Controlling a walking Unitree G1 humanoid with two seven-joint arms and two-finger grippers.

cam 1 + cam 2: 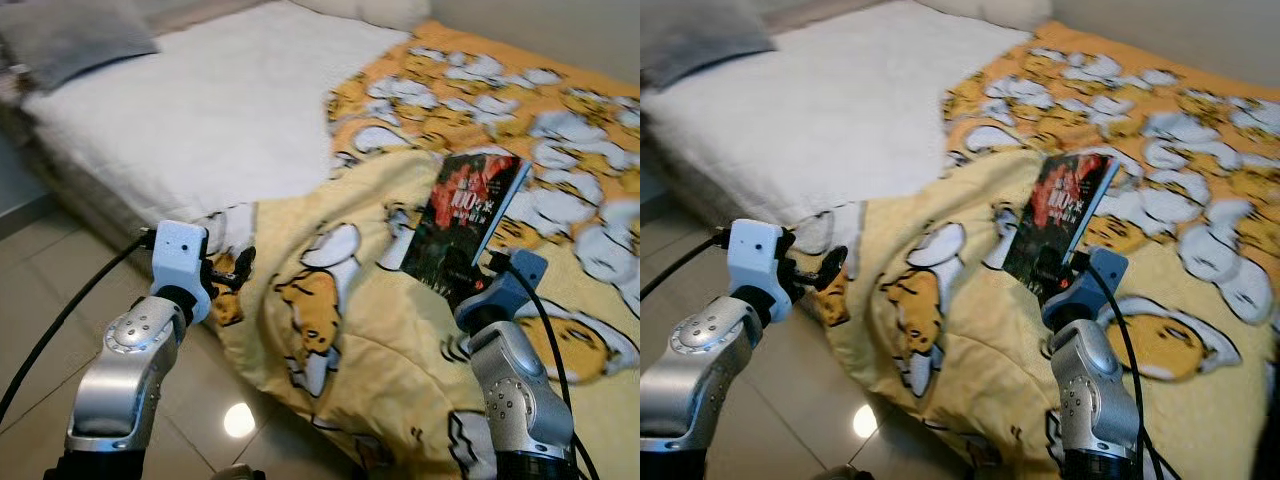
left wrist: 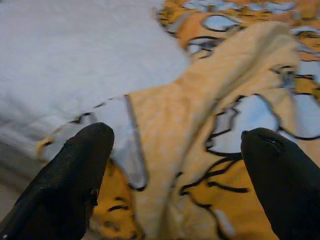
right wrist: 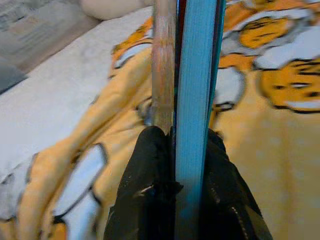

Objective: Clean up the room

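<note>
The right gripper (image 3: 175, 145) grasps a book (image 1: 470, 215) by its lower edge above the blanket (image 1: 330, 330); it could slip. The left gripper (image 2: 175, 175) jaws are released.

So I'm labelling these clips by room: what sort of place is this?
Most likely a bedroom. A bed with a white mattress takes up most of the view, a yellow cartoon-print blanket is spread over it, and a grey pillow lies at its head.
</note>
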